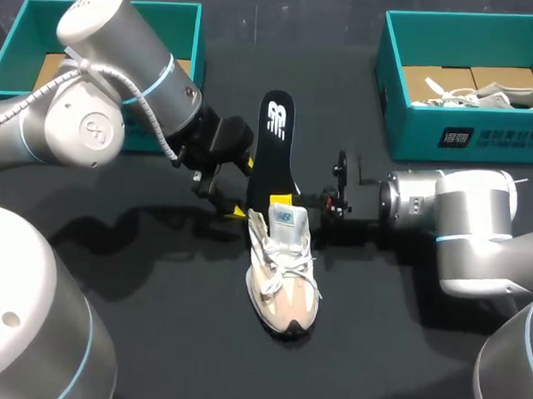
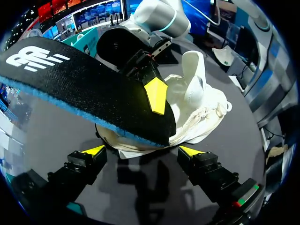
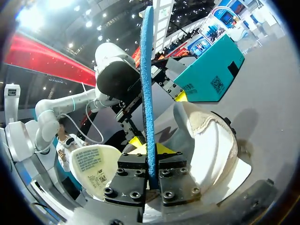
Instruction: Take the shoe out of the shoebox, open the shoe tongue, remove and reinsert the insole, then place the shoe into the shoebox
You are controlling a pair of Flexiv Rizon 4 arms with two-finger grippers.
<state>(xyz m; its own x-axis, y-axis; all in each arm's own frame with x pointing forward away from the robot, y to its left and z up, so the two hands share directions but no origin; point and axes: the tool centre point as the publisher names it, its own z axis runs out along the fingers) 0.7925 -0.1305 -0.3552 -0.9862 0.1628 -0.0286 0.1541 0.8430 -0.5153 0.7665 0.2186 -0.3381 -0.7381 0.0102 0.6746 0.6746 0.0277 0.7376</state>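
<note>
A white and beige shoe (image 1: pixel 282 276) lies on the dark table, toe toward me, its tongue (image 3: pixel 93 164) pulled out. The black insole (image 1: pixel 274 146) with a blue edge stands up out of the heel. My right gripper (image 1: pixel 284 201) is shut on the insole's lower end; in the right wrist view the insole (image 3: pixel 147 79) shows edge-on, clamped between the fingers of the right gripper (image 3: pixel 150 157). My left gripper (image 1: pixel 224 193) is open just left of the heel. In its own view the left gripper (image 2: pixel 140 152) has both tips wide apart, under the insole (image 2: pixel 84 89) and before the shoe (image 2: pixel 197 101).
A teal shoebox (image 1: pixel 182 21) stands at the back left behind my left arm. A second teal box (image 1: pixel 449 129) at the back right holds another pale shoe (image 1: pixel 486 95). Dark table surface lies bare in front of the shoe.
</note>
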